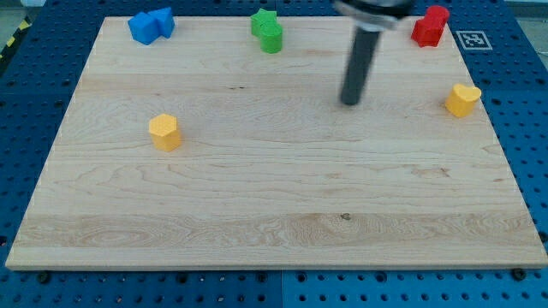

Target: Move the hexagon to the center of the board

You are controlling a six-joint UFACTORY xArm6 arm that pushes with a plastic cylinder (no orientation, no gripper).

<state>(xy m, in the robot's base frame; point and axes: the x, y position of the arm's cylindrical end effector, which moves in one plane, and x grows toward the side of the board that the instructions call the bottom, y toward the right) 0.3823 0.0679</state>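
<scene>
On the surface (274, 205), left of centre, the yellow hexagon (164, 132) sits alone, well apart from my tip (350, 103), which rests right of centre toward the far edge; as end effector it is a plain rod without jaws.

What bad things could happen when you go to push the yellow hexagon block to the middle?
1. My tip sits far on the view's right of the yellow hexagon, touching no block. If I reach it on the wrong side, I could push it toward the board's left edge instead of the centre.
2. An off-centre push might make the hexagon spin and slip past my tip.
3. The yellow heart looks similar; I might chase the wrong block.
</scene>
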